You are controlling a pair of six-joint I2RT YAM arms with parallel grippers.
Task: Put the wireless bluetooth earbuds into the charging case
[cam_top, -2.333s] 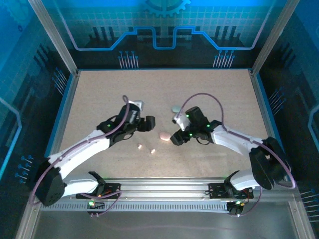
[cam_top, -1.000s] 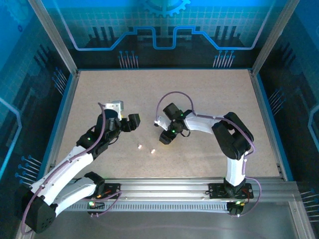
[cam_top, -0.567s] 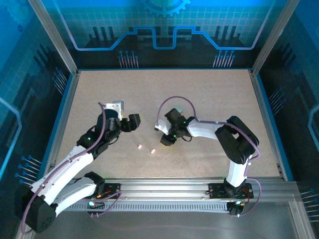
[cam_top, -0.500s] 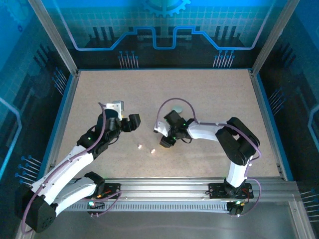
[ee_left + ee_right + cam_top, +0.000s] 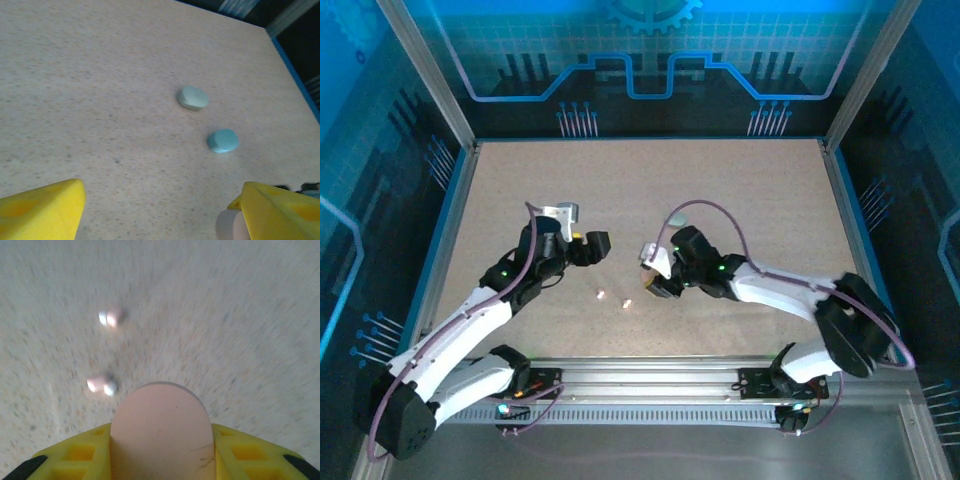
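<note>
My right gripper (image 5: 161, 442) is pinching the pink charging case (image 5: 160, 415) between its yellow fingers, near the middle of the surface (image 5: 740, 190). Just left of it, towards the near edge, one pink-white earbud (image 5: 627, 302) and a second earbud (image 5: 601, 294) lie loose and close together. My left gripper (image 5: 598, 246) has its jaws spread wide with nothing between them. Past it, a pale green case (image 5: 193, 97) and a teal case (image 5: 223, 140) lie near each other without touching.
</note>
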